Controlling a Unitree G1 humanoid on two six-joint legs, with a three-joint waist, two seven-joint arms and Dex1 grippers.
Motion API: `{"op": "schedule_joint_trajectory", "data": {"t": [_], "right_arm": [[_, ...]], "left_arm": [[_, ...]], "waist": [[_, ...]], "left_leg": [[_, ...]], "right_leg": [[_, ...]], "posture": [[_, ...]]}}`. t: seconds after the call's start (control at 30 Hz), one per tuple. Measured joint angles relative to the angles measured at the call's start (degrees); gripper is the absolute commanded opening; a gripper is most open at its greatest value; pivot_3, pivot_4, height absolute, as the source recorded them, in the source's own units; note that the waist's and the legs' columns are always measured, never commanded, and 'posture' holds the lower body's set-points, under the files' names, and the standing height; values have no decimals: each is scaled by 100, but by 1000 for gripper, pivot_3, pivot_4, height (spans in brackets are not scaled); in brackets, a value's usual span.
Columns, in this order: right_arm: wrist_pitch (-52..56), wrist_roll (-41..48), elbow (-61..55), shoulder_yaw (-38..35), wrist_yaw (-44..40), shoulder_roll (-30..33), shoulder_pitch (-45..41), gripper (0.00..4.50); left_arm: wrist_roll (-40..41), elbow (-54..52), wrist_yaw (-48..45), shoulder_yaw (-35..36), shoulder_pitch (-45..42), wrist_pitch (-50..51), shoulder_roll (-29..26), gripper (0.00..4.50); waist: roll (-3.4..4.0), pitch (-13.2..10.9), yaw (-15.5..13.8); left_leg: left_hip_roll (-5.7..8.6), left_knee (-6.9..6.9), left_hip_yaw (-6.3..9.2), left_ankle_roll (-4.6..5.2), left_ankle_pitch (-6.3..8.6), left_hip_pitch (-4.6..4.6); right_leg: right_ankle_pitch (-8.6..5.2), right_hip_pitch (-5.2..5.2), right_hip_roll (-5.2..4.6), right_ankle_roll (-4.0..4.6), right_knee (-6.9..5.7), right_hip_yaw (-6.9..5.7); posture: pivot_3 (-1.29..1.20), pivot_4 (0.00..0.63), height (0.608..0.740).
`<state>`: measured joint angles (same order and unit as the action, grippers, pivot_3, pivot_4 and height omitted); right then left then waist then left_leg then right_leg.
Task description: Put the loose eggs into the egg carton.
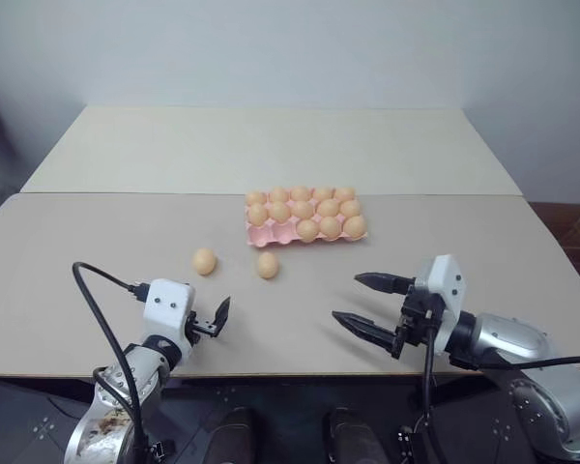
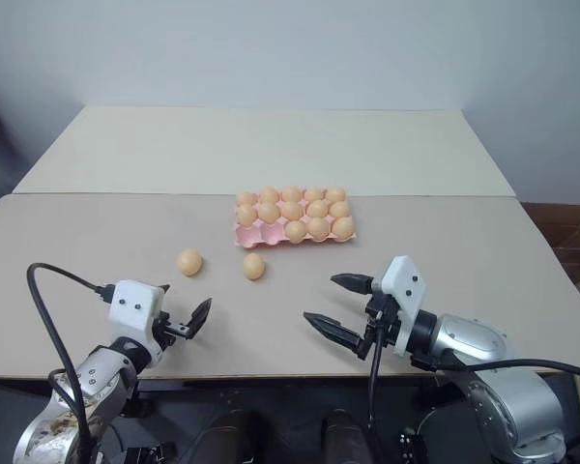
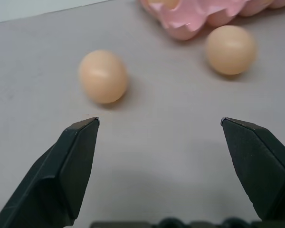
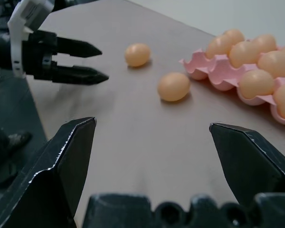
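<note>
Two eggs [image 1: 204, 261] [image 1: 267, 265] are left on the surface [image 1: 97, 251] just before the carton [image 1: 261, 233]. Both grippers [image 1: 221, 319] [image 1: 363, 302] are held wide open and empty near them, probably for picking.

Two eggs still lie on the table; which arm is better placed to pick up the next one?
Probably the left. Its open end effector sits nearest the left loose egg, which lies just ahead between its fingers in the left wrist view. The right end effector, also open, is farther from both eggs, below the egg carton.
</note>
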<state>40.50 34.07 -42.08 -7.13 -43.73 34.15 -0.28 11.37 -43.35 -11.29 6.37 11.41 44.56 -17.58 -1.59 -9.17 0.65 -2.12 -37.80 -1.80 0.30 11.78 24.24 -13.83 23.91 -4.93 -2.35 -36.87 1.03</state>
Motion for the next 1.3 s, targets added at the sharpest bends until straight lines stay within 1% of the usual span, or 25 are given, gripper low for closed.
{"op": "schedule_joint_trajectory", "data": {"t": [0.1, 0.23, 0.33, 0.5, 0.8, 1.03, 1.13, 1.3], "right_arm": [[-8, 2, -61, 126, 32, 84, -41, 4497], [-8, 40, -186, 223, 167, 104, -183, 4497], [-8, 44, -235, 313, 253, 127, -320, 4497], [-8, 27, -234, 463, 327, 145, -416, 4497], [-163, -247, -234, 800, 388, 272, -534, 4497], [-297, -306, -236, 893, 390, 297, -554, 4497], [-321, -348, -236, 914, 389, 298, -579, 4500], [-323, -351, -236, 914, 393, 313, -629, 4500]], "left_arm": [[234, -4, 18, 329, -148, 301, 89, 4429], [382, 89, -122, 618, -543, 493, -243, 4429], [585, 405, -324, 784, -923, 715, -515, 4429], [743, 884, -483, 896, -1331, 909, -743, 4429], [910, 1541, -495, 775, -2013, 1129, -732, 4429], [898, 2245, -319, 607, -2660, 1119, -471, 4429], [880, 2512, -265, 505, -2887, 1060, -382, 3836], [873, 2570, -214, 431, -2874, 1061, -350, 2239]], "waist": [[-3, -1, -2], [-3, -1, -3], [-4, -1, -2], [-7, -2, -2], [-11, -2, -5], [-15, -3, -14], [-16, -4, -13], [-17, -4, 2]], "left_leg": [[0, 0, 1, 0, 0, 2], [1, 0, 3, 0, 0, 1], [2, -1, 4, 0, 0, 1], [2, -1, 4, 0, 0, 4], [2, -1, 6, -1, -1, 5], [4, -3, 8, -2, -1, 4], [5, -3, 8, -2, -1, 5], [4, -3, 8, -2, -1, 4]], "right_leg": [[0, 2, 0, 0, -1, -2], [1, 1, 0, 2, -2, -4], [2, 1, 0, 4, -1, -4], [2, 2, 0, 4, 0, -4], [3, 2, 0, 4, -3, -6], [4, -2, 0, 3, -3, -6], [4, -2, 0, 3, -2, -6], [4, 1, 0, 3, -8, -5]], "posture": [[0, 150, 740], [0, 150, 740], [0, 150, 740], [0, 150, 740], [0, 150, 740], [0, 150, 740], [0, 150, 740], [0, 150, 740]]}}
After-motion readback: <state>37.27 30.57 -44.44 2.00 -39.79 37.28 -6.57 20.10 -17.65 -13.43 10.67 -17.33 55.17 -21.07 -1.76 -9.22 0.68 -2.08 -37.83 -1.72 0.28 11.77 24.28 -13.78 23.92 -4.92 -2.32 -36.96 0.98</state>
